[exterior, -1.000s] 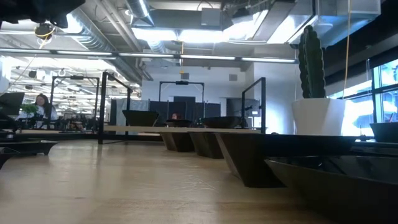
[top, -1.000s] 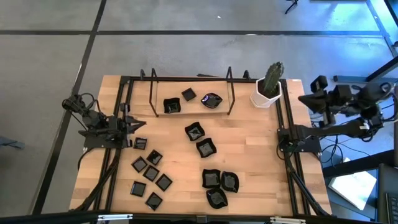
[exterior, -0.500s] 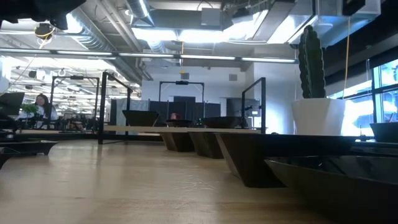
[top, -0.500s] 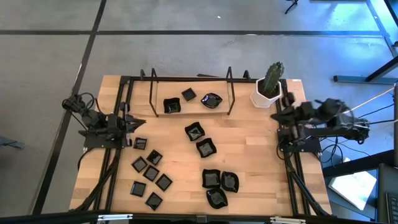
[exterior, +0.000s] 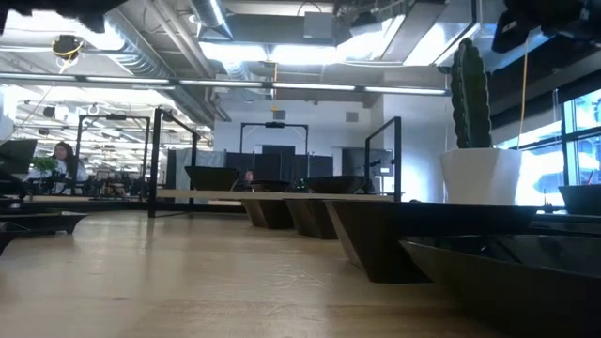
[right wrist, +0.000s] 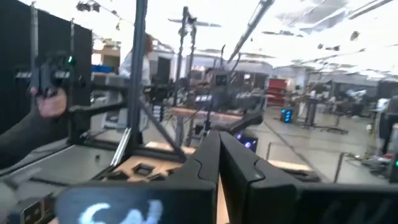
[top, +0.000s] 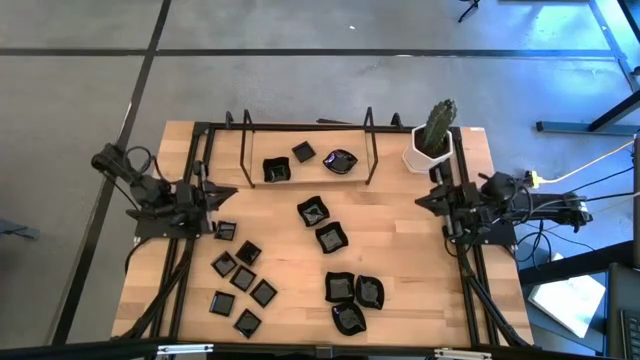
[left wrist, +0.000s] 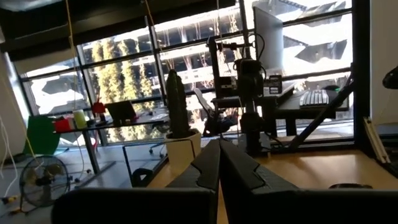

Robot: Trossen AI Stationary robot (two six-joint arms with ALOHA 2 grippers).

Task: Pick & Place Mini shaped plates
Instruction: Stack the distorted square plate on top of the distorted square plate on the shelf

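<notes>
Still at the start: both my hands are pinched shut on nothing, left hand (top: 222, 196) and right hand (top: 422, 198) parked at the worktop (top: 400, 260) edges. The mini shaped plates (top: 330, 238) sit scattered between them. Next I open up over one. My right arm has swung in from off to the side.
</notes>
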